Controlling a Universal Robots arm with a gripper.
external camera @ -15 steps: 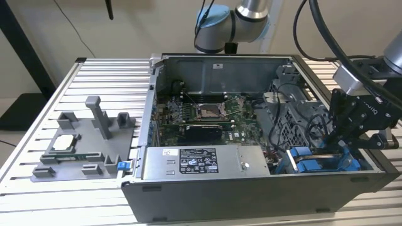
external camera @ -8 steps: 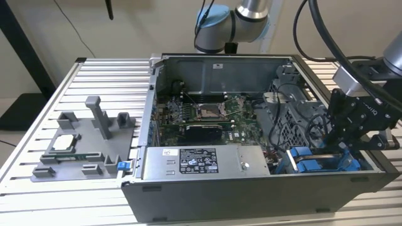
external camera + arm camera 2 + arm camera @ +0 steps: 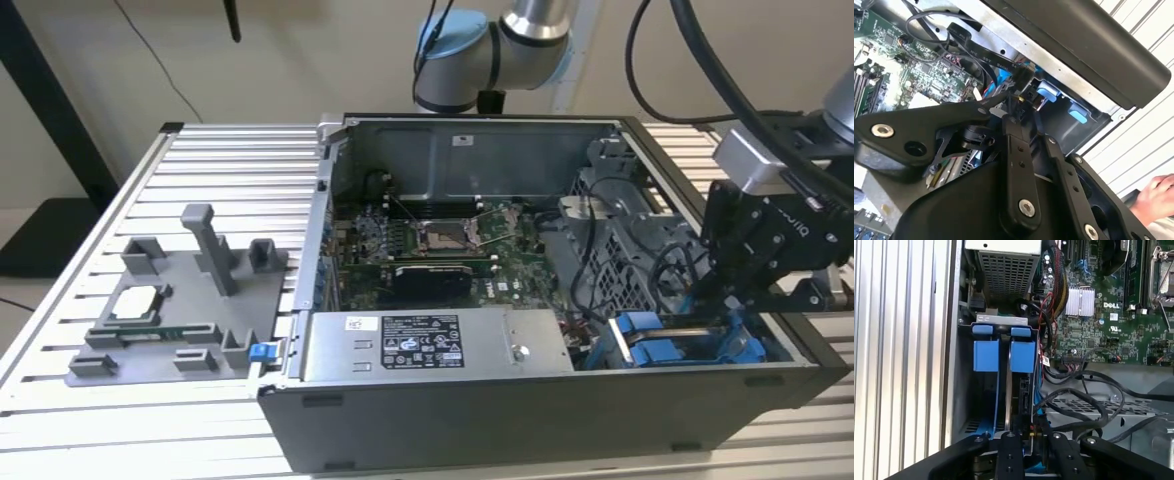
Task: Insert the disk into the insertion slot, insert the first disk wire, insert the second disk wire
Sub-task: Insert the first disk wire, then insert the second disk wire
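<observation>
Inside the open computer case point(image 3: 534, 420) on the slotted tabletop point(image 3: 200, 160). Already seated on edge in the insertion slot point(image 3: 1002, 319), as the one of 2 blue carriers nearer the motherboard point(image 3: 1104, 335): the disk point(image 3: 1022, 357). Clenched, by the look of it, on a small black wire connector point(image 3: 1030, 431) with the fingers point(image 3: 1008, 452), low at the slot's open end. Straight ahead of those fingers along the disk's long axis, blue tab at the far end, near edge just beyond the connector. Touching or just apart: cannot tell. Beside the case, in the second wrist view, a person's hand point(image 3: 1154, 192).
</observation>
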